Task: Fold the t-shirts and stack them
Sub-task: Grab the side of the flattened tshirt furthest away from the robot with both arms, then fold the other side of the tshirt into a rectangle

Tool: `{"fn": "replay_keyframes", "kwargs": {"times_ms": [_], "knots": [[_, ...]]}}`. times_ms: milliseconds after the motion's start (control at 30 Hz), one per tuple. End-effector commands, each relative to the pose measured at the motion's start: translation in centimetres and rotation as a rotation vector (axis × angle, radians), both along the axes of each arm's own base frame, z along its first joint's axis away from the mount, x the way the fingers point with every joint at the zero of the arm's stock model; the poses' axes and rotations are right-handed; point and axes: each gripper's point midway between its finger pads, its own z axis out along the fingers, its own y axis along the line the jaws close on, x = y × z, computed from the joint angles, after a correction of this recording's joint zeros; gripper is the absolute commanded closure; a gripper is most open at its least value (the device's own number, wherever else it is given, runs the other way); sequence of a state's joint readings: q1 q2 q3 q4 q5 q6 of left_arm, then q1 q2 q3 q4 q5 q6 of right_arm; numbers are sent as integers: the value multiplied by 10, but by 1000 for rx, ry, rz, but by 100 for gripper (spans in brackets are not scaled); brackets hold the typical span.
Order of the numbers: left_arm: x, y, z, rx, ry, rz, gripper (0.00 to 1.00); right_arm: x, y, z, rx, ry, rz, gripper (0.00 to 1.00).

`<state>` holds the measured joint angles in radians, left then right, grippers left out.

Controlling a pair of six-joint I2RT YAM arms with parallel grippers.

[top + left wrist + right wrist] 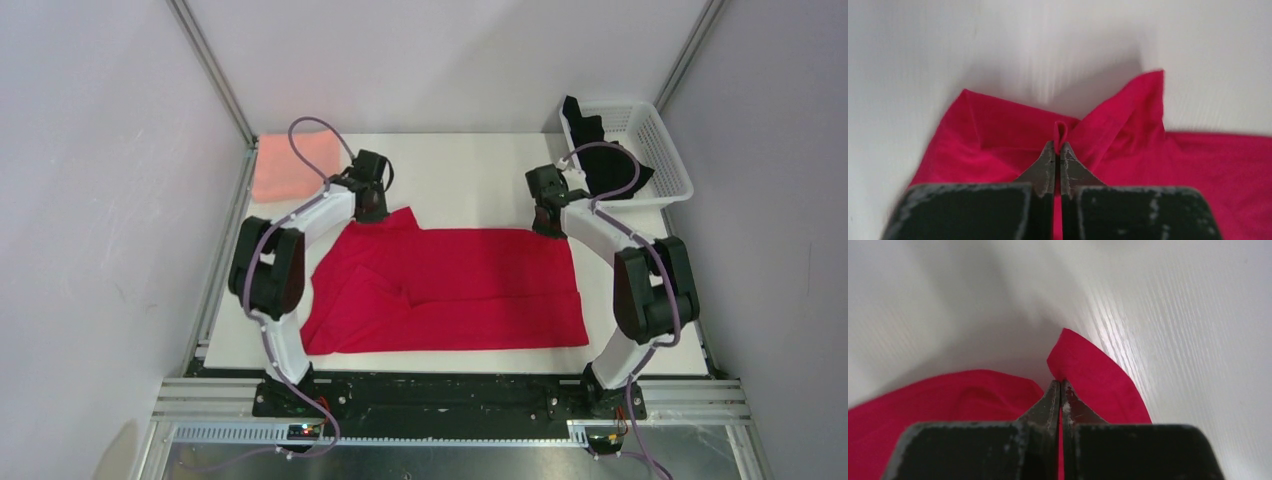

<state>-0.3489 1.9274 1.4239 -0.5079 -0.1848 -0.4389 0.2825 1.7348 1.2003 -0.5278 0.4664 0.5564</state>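
Obs: bright red soft cloth t-shirt lies spread mid white table, creased at its left. Your left tool is closed tight on a pinched ridge of the far edge; the right tool likewise, on the far right corner. Expect light, limp, draping cloth: grip at the corners and lift both evenly.

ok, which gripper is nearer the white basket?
Right. The right gripper sits just left of the basket, clamped on the red shirt's far right corner; the left gripper holds the far left corner, across the table.
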Motion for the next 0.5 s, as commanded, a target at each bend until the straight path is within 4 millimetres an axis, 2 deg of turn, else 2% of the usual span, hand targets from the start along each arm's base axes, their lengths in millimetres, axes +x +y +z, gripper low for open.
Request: {"fn": "replay_keyframes", "kwargs": {"times_ms": [0,33,67,100,133,167,200,233,267,300,333,367,400,433,467], "knots": [[-15,-10,58,-49,-168,3,100,-27,-3,20,-29,-26,-12,100],[-28,-11,50,-41,-152,-4,100,-31,-2,27,-22,-44,-7,100],[-34,-9,59,-35,-177,2,100,-39,0,24,-28,-31,0,100],[-48,-8,49,-21,-154,-3,100,-44,0,29,-28,-39,2,100],[-54,-5,60,-20,-185,8,100,-52,0,27,-34,-33,2,100],[-68,-4,50,-10,-164,4,100,-56,0,33,-26,-52,0,100],[-74,-1,58,-13,-187,8,100,-63,-1,30,-31,-42,4,100],[-86,1,49,1,-170,0,100,-66,-1,35,-23,-57,6,100],[-91,4,58,-2,-198,5,100,-73,-1,32,-25,-44,15,100],[-101,8,50,7,-180,2,100,-76,-1,37,-20,-58,18,100],[-107,10,58,-6,-204,3,100,-83,-1,34,-25,-45,27,100],[-116,11,52,-10,-190,1,100,-87,0,38,-19,-58,29,100],[-122,12,60,-30,-213,-1,100,-94,-1,35,-23,-45,35,100],[-133,12,51,-26,-196,-6,100,-97,0,39,-14,-60,36,100],[-143,13,51,-39,-207,-5,100,-102,-2,36,-17,-52,35,100]]}}
